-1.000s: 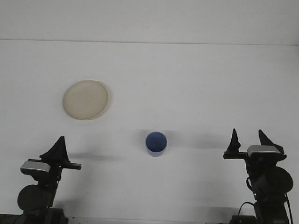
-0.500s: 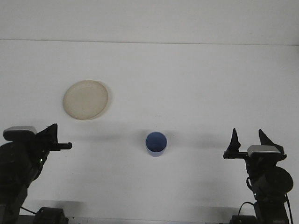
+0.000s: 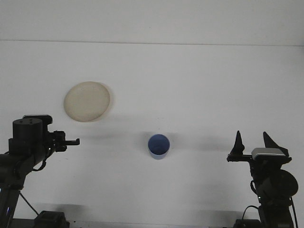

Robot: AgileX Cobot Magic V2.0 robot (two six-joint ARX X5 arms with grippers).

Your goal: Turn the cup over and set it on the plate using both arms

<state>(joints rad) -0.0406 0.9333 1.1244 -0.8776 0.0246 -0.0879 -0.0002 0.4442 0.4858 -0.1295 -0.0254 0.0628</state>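
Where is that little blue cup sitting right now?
In the front view, the blue cup stands on the white table near the middle, between the two arms, below and right of the beige plate.

No readable text, label, brand, number or sign anywhere in frame: none on the blue cup (image 3: pixel 158 146) at centre, the beige plate (image 3: pixel 87 101) at upper left, or the white table (image 3: pixel 199 85).
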